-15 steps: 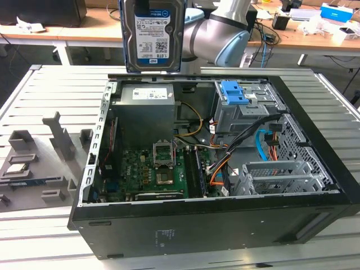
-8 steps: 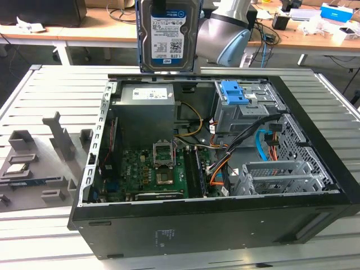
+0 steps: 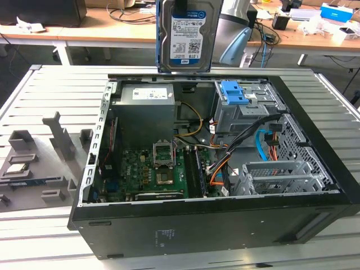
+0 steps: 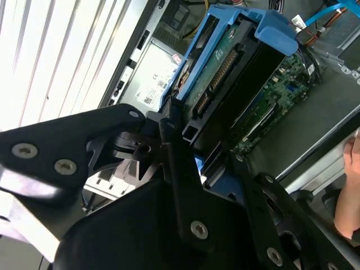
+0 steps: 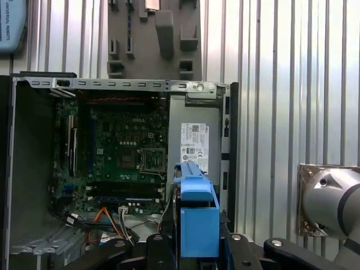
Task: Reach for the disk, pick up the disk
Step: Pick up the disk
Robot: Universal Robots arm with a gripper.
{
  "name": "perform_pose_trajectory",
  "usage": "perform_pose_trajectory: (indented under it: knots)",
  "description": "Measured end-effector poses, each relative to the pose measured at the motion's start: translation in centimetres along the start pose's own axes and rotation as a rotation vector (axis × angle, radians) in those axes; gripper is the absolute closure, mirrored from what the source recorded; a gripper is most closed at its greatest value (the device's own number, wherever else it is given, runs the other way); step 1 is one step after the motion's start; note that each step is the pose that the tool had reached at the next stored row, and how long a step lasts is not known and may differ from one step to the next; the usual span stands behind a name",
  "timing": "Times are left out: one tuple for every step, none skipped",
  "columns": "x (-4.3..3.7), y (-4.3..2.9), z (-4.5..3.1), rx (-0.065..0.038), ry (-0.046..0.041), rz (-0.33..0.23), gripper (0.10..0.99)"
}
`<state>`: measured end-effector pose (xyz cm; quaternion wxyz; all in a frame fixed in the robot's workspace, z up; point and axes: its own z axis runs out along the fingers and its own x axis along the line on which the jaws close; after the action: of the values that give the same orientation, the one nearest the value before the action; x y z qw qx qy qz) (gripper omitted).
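- We see the disk (image 3: 185,36) hanging upright in the air above the back edge of the open computer case (image 3: 225,236), label side toward the exterior camera. Its upper end is cut off by the frame.
- In the exterior view we cannot see what grips the disk. Just behind it only a part of the grey and blue robot arm (image 3: 233,28) shows.
- In the second wrist view the gripper (image 4: 194,143) is clamped on the disk (image 4: 225,73). Its black fingers (image 4: 169,121) press against the blue carrier on both sides. The contact points themselves are partly hidden by the linkage.
- In the first wrist view the carrier's blue end (image 5: 198,214) sits between the same fingers, and the silver body is hidden behind it.
- Below lies the motherboard (image 3: 157,169), with the power supply (image 3: 146,107) beside it and a blue latch (image 3: 234,93) on the drive cage.
- The case rests on a slatted metal table (image 3: 50,84). A grey parts fixture (image 3: 56,146) lies at the exterior view's left, its small contents hard to make out.
- A person's hand (image 4: 349,185) shows at the frame's edge, mostly cut off.
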<state>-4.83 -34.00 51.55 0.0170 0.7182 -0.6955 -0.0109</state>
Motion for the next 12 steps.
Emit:
perform_pose_trajectory:
  knots:
    - [0.01,-0.32,-0.01,0.0,0.0,0.0,0.722]
    - [0.02,-0.68,-0.02,0.0,-0.0001,0.0,0.722]
    - [0.03,-0.87,-0.03,0.0,-0.0001,0.0,0.722]
    - [0.04,-1.08,-0.04,0.0,0.0,0.0,0.722]
    - [0.05,-1.53,-0.06,0.0,0.0,0.0,0.722]
    - [0.06,-1.75,-0.07,0.0,-0.0001,0.0,0.722]
    - [0.07,-1.96,-0.07,0.0,-0.0001,0.0,0.722]
    - [0.08,-2.41,-0.09,0.0,-0.0001,0.0,0.722]
    - [0.09,-2.79,-0.11,0.0,-0.0001,0.0,0.722]
    - [0.1,-3.09,-0.12,0.0,-0.0001,0.0,0.722]
    - [0.11,-3.31,-0.13,0.0,0.0,0.0,0.722]
    - [0.13,-3.84,-0.15,0.0,-0.0001,0.0,0.722]
